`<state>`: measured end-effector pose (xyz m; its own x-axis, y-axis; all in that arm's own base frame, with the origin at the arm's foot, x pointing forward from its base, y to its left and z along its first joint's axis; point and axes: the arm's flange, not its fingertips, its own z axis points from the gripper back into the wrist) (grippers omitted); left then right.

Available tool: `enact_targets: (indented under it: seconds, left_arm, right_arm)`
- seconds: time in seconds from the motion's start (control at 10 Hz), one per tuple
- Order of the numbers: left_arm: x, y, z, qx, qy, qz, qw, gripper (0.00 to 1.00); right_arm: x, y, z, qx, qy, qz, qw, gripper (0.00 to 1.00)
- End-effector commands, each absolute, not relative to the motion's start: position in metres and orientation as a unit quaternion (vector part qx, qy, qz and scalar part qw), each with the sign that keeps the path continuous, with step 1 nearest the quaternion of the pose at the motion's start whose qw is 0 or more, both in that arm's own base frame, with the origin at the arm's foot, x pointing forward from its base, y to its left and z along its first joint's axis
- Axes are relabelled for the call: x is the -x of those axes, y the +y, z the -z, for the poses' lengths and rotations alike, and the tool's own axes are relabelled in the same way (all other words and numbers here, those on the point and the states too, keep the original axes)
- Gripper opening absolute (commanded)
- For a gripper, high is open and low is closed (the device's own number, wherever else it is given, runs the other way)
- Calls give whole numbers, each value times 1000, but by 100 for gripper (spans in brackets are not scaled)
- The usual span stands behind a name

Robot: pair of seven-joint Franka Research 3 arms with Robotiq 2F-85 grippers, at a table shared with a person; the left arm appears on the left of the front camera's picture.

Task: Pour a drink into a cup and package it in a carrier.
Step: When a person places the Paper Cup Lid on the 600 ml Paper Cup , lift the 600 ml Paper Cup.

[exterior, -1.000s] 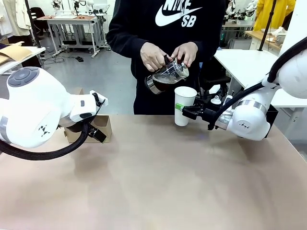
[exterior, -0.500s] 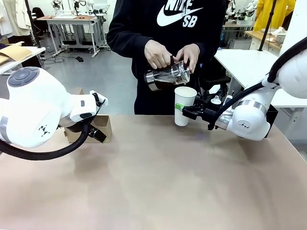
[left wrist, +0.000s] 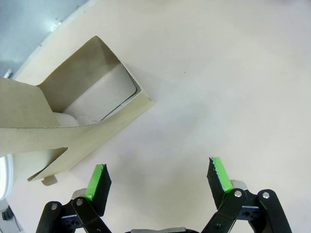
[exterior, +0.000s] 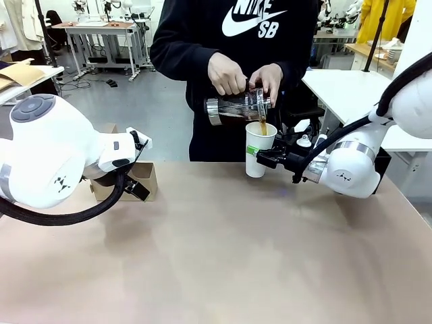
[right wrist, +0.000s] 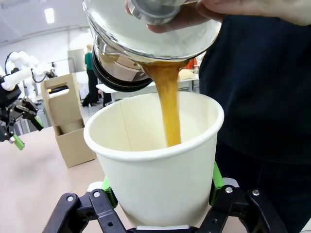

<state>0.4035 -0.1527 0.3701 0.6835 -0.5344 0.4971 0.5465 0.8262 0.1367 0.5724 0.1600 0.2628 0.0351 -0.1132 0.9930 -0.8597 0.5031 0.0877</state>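
Tilted further, the jar (exterior: 236, 108) pours drink (right wrist: 167, 107) into the cup (exterior: 258, 150) clamped by right fingers (right wrist: 217, 177); left fingers (left wrist: 95, 180) spread, carrier (exterior: 148, 177) half-hidden.

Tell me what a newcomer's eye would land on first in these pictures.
The brown drink streams from the glass jar, tipped by the person's hands, into the open white cup right of centre. The right gripper is shut on that cup. The left gripper hangs open by the cardboard carrier at the left.
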Motion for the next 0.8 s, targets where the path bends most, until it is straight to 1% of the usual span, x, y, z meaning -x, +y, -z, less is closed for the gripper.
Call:
enact_targets:
  seconds: [0.0,0.7]
  left_arm:
    - [-403,-152,-370,12,-268,294,918,100]
    - [-403,-152,-370,12,-268,294,918,100]
  right_arm:
    - [-572,162,-265,-391,-624,-305,604,81]
    - [-572,162,-265,-391,-624,-305,604,81]
